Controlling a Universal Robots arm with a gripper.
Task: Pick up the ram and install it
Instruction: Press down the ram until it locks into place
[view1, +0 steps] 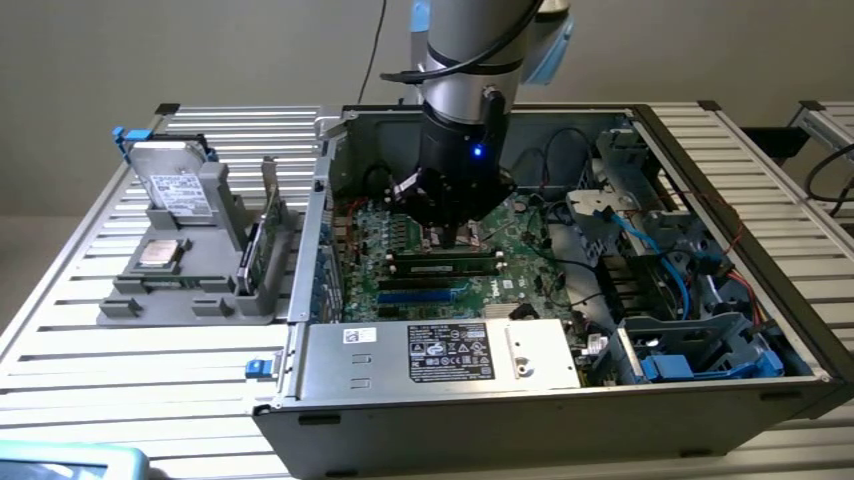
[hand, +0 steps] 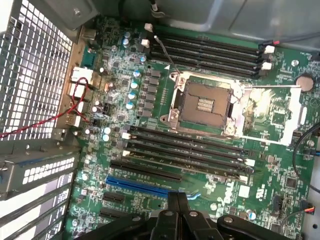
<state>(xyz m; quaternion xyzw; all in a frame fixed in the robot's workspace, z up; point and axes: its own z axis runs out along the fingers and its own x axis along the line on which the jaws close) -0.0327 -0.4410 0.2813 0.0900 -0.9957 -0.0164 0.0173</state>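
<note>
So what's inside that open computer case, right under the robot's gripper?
Under the shut gripper lies the green motherboard: an open processor socket, rows of black memory slots and a blue slot. The gripper's body covers part of the board.

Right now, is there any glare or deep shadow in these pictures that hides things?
Exterior view: even room light, the motherboard shaded beneath the arm, a small blue lamp glowing on the wrist. Wrist view: bright glare on the metal plate beside the CPU socket; the shut gripper sits dark at the edge.
</note>
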